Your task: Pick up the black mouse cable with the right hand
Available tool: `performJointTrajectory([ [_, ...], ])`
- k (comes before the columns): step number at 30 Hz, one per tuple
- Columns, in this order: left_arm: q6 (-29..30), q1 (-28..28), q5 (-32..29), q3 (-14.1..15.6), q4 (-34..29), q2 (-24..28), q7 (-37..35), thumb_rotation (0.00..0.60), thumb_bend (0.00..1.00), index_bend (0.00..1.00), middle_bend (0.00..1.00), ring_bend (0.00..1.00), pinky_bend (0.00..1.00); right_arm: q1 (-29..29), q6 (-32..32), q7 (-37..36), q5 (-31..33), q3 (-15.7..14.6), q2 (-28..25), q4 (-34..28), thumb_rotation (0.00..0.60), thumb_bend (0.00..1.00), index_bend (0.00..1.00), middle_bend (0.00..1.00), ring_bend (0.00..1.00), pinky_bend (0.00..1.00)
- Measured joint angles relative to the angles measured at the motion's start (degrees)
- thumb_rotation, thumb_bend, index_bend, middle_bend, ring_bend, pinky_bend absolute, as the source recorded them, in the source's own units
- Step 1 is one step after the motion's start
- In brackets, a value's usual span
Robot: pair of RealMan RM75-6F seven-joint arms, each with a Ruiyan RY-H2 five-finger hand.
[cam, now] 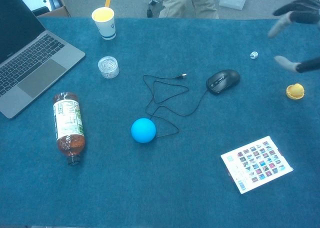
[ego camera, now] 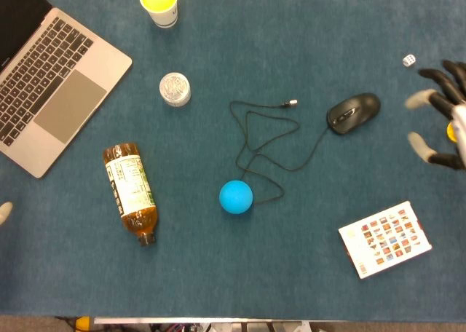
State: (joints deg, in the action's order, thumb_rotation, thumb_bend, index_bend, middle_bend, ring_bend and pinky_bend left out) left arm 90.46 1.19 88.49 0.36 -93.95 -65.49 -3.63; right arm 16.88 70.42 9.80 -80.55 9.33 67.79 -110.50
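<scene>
Right now the black mouse cable (ego camera: 266, 146) is lying in loose loops on the blue surface (ego camera: 291, 26), running from the black mouse (ego camera: 353, 113) toward the blue ball (ego camera: 236, 196), its plug end free near the middle. Those slack loops are sitting flat, so I am judging a pinch at the free plug end to be easiest. My right robot hand (ego camera: 443, 117) is hovering near the right edge of the table with fingers spread, holding nothing. My left robot hand (ego camera: 4, 212) is barely showing; I cannot tell its state.
</scene>
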Motion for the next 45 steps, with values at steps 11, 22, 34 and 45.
performJointTrajectory([
  [11, 0.8, 0.9, 0.1, 0.3, 1.0, 0.4, -1.9, 0.6, 0.15, 0.26, 0.18, 0.16, 0.09, 12.7, -9.8, 10.7, 17.4, 6.0, 7.0, 0.6, 0.6, 0.29, 0.41, 0.19, 0.0, 0.03],
  [22, 1.1, 1.4, -0.3, 0.2, 1.8, 0.7, -3.1, 0.6, 0.15, 0.26, 0.18, 0.16, 0.09, 24.7, -12.4, 25.1, 32.8, 7.2, 16.8, 8.6, 0.6, 0.29, 0.41, 0.19, 0.0, 0.03],
  [34, 0.4, 1.6, -1.6, -0.2, 3.0, 0.9, -4.2, 0.6, 0.15, 0.26, 0.18, 0.16, 0.09, 34.2, -12.7, 34.1, 45.6, 6.1, 28.1, 22.9, 0.6, 0.29, 0.43, 0.2, 0.0, 0.03],
  [45, -0.1, 2.1, -2.9, -0.5, 4.6, 0.8, -5.6, 0.6, 0.15, 0.26, 0.18, 0.16, 0.09, 40.0, -14.2, 39.9, 53.3, 5.5, 36.2, 34.7, 0.6, 0.29, 0.44, 0.2, 0.0, 0.03],
])
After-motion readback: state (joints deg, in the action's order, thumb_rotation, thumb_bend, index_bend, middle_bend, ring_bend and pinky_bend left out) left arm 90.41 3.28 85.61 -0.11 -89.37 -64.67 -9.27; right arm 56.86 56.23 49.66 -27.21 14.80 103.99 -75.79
